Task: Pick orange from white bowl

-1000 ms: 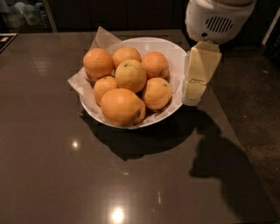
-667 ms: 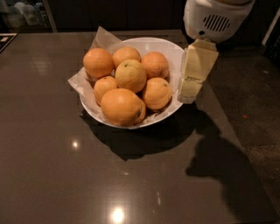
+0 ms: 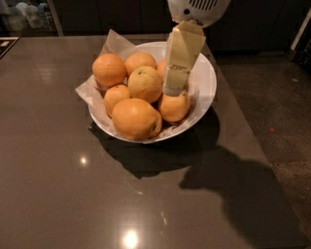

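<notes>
View from above a glossy grey-brown tabletop point(image 3: 58, 185). We mark the pale yellowish-orange round fruit with dull dimpled skin point(image 3: 145, 83), lying near the middle of the wide shallow glossy white bowl point(image 3: 205, 73) and resting on top of the brighter deep-orange fruits point(image 3: 136, 118) heaped around it. This orange is close to spherical, so we can name no long axis. Its small dark stem spot sits on the upper left of the visible face, turned upward and slightly away from us.

The cream-coloured two-finger gripper point(image 3: 174, 87) hangs from a rounded white slotted housing point(image 3: 197, 7) that the top edge cuts off. It slants down above the bowl just beside the orange, on that fruit's right. Whether it touches the orange, and whether it is open or closed, we cannot tell. It hides most of one fruit behind it. Crumpled white paper point(image 3: 87, 90) lines the bowl and juts past the left rim.
</notes>
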You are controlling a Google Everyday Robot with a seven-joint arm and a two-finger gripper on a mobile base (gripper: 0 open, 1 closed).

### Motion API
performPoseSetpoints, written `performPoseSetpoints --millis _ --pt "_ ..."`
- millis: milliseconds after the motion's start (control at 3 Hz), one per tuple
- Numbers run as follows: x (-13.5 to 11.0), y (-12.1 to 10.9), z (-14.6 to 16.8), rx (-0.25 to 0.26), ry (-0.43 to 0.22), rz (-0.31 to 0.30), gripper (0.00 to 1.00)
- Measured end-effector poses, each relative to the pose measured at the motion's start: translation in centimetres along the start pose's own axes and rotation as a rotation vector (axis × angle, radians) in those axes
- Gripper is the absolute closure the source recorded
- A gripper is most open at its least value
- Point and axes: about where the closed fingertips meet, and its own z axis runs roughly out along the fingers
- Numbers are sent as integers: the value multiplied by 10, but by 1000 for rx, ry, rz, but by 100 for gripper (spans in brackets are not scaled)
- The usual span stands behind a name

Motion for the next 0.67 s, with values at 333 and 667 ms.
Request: performPoseSetpoints --millis 333,667 --pt "-22 -3 3 -21 -15 -18 5" --pt "-39 -8 11 -35 -15 -34 6"
